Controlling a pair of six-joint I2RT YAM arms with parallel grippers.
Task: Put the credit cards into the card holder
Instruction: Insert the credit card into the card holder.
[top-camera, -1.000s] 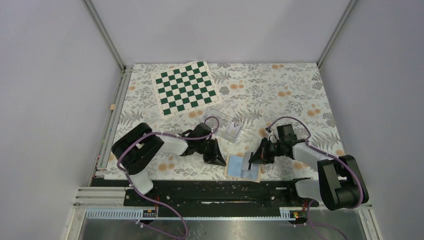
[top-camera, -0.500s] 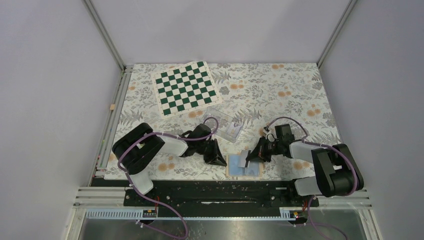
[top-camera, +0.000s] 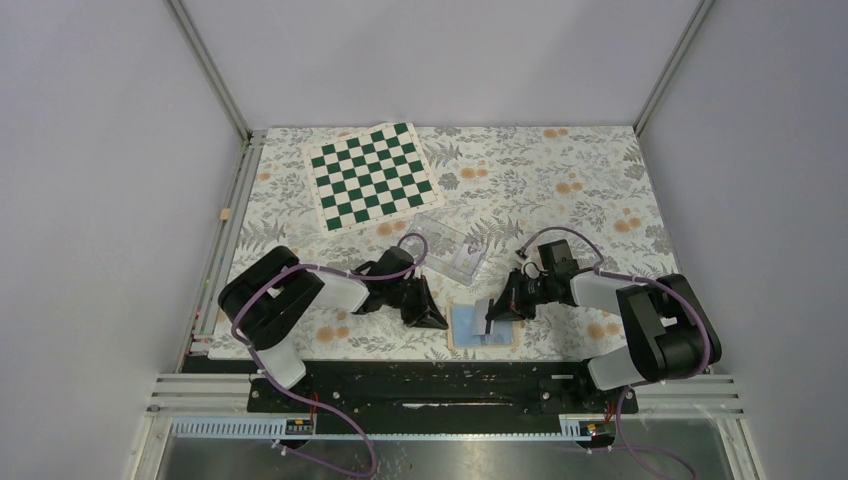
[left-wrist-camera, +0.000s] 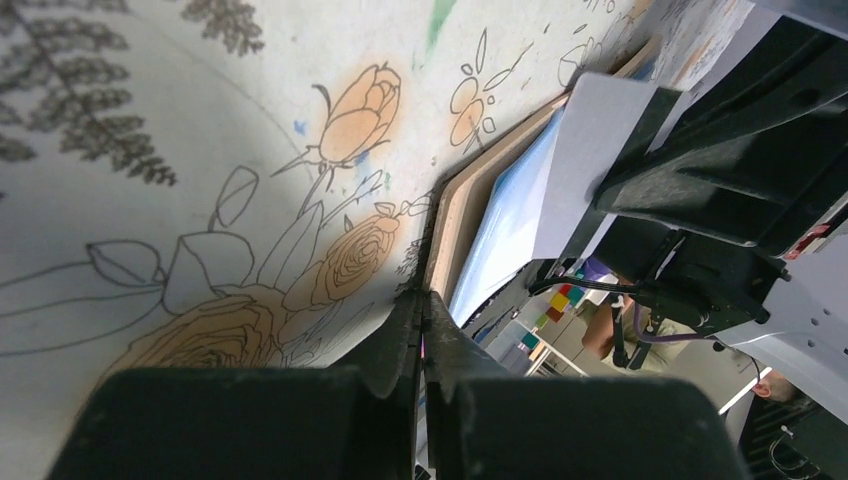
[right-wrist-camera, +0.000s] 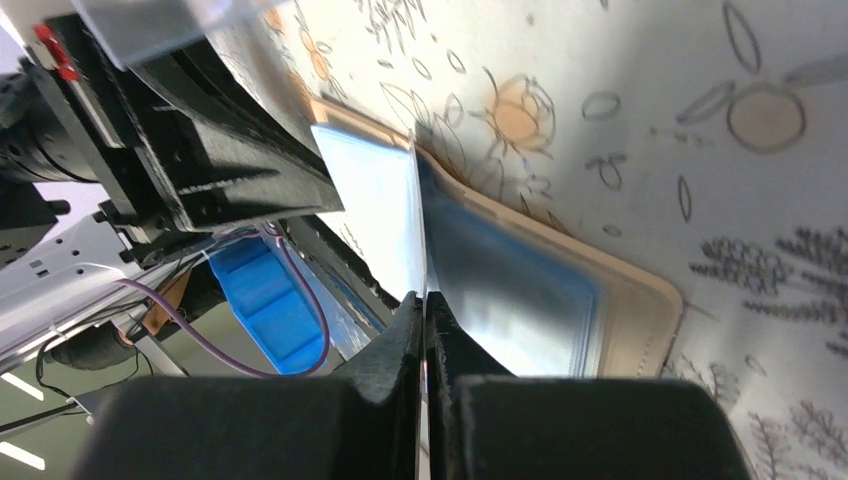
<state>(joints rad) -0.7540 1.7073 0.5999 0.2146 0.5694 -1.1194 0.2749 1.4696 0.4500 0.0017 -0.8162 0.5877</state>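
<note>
The right gripper (top-camera: 492, 318), pinching a card (top-camera: 486, 309) on edge, has swung left since a second ago, so the card now stands over the middle of the open wallet (top-camera: 468, 336). The left gripper (top-camera: 438, 322), fingers pressed together, stays at the wallet's left edge.

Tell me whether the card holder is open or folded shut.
Open: the card holder lies spread flat on the table, its light-blue inside facing up with the tan rim showing around it.
</note>
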